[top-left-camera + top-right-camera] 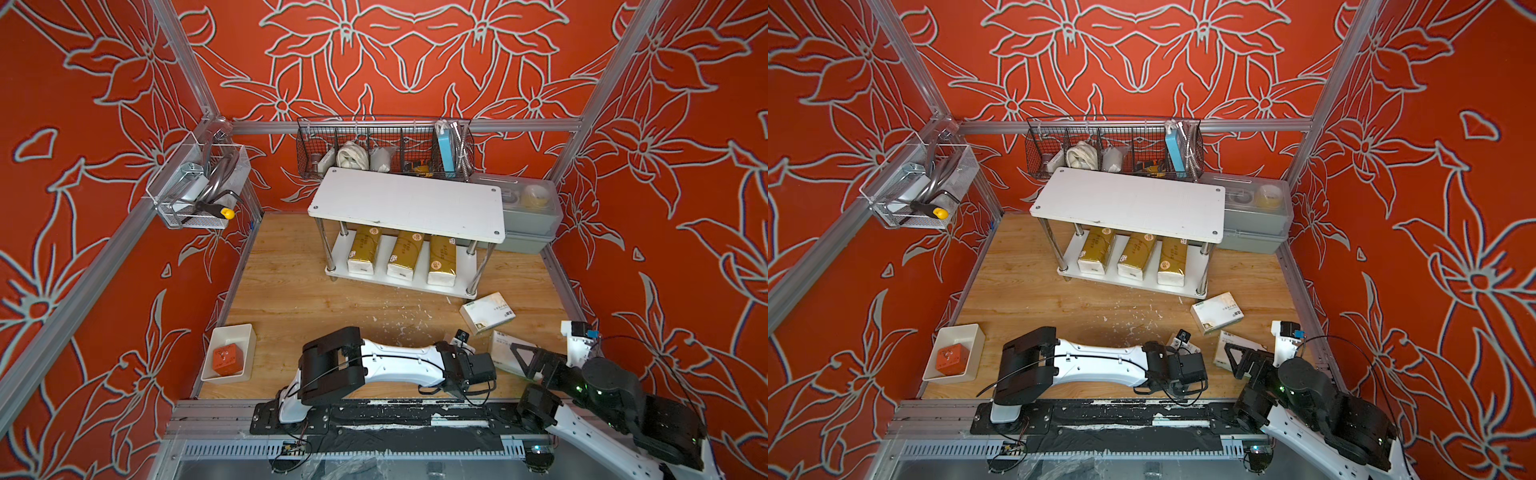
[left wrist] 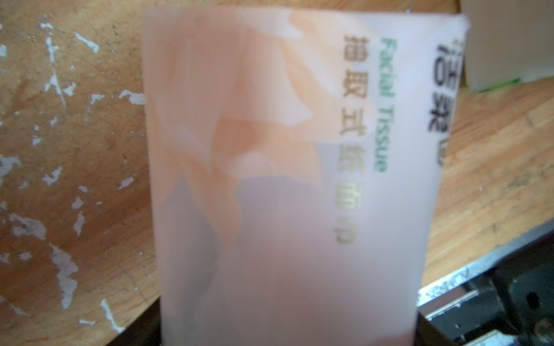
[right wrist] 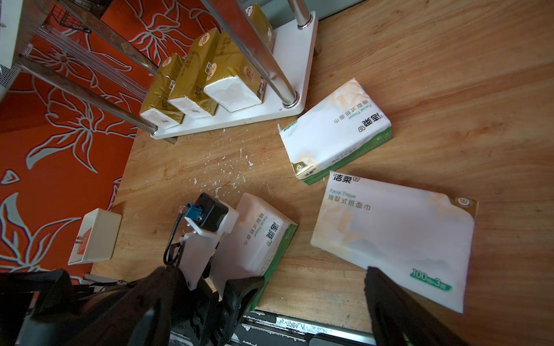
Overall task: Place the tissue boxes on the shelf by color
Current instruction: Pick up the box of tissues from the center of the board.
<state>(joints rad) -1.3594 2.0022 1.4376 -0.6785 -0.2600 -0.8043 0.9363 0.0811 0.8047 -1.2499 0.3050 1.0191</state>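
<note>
Three gold tissue boxes (image 1: 404, 254) lie side by side on the lower board of the shelf (image 1: 407, 203); its top board is bare. Three white tissue boxes with green trim lie on the wooden floor at the front right. One (image 1: 487, 312) lies near the shelf's right foot. Another (image 3: 389, 233) lies flat under my right gripper (image 3: 313, 274), which hangs open over it, touching nothing. The last (image 2: 284, 179) fills the left wrist view and narrows toward the jaws. My left gripper (image 1: 465, 353) is closing on it, fingers hidden.
A white bin (image 1: 245, 332) holding an orange cube stands at the front left. A grey lidded bin (image 1: 528, 220) sits right of the shelf, a black wire basket (image 1: 386, 145) hangs behind it, and a clear tray (image 1: 195, 183) is mounted on the left wall. A metal rail (image 1: 374, 411) edges the front.
</note>
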